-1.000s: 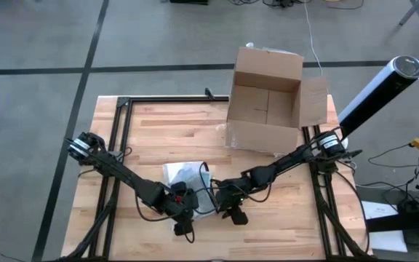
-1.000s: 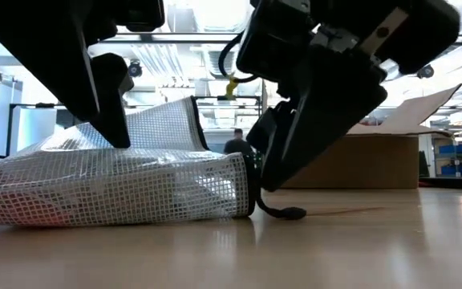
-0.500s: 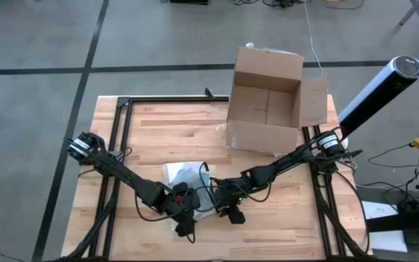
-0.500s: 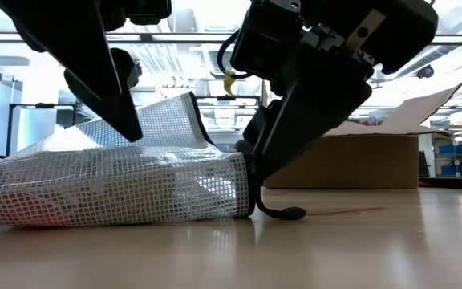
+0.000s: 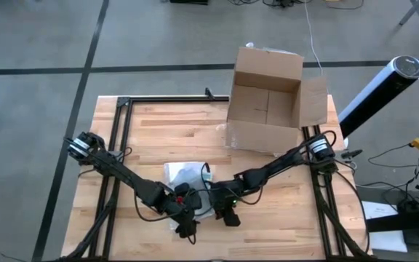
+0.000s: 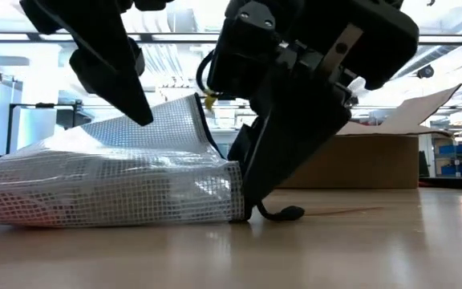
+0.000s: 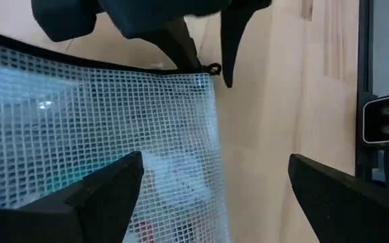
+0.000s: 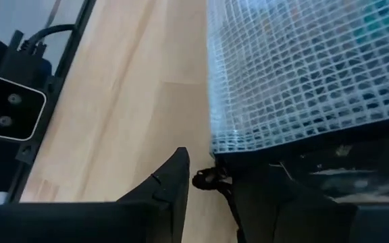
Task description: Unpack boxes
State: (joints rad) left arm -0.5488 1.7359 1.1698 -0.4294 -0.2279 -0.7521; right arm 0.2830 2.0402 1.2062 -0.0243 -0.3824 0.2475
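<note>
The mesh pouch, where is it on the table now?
In the high view the pouch lies near the table's front edge, about mid-width, between the left hand and the right hand, close to the box.

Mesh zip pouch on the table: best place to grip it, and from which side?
Grip the translucent grey-white mesh zip pouch at its black zipper pull, which trails loose off the corner nearest the brown cardboard box. Come from that open side: the pouch lies flat, so its face offers no edge.
</note>
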